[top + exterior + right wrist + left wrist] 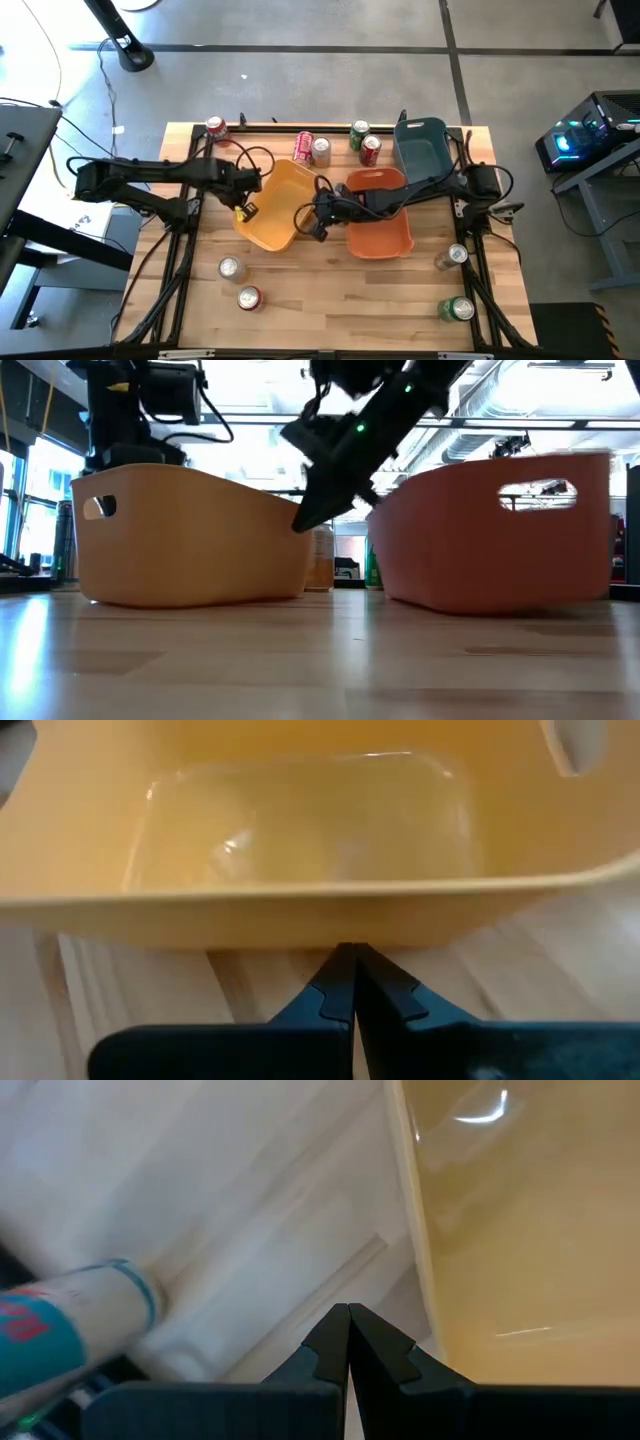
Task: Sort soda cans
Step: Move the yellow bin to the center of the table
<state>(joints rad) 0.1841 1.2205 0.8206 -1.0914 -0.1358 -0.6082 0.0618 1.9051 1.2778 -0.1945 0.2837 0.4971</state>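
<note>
My left pincer pinched shut and empty at the yellow bin's nine o'clock rim, my right pincer shut and empty at its four o'clock, soda cans silver-topped, red, green, pink, scattered around.

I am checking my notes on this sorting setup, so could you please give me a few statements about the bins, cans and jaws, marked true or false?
1. The yellow bin is empty. True.
2. The teal bin sits between the yellow and orange bins. False: it stands at the far right, behind the orange bin.
3. Both grippers have their jaws shut. True: the left gripper and the right gripper hold nothing.
4. A green can lies at the table's near right corner. True.
5. All cans are already in bins. False: those visible are on the table.
</note>
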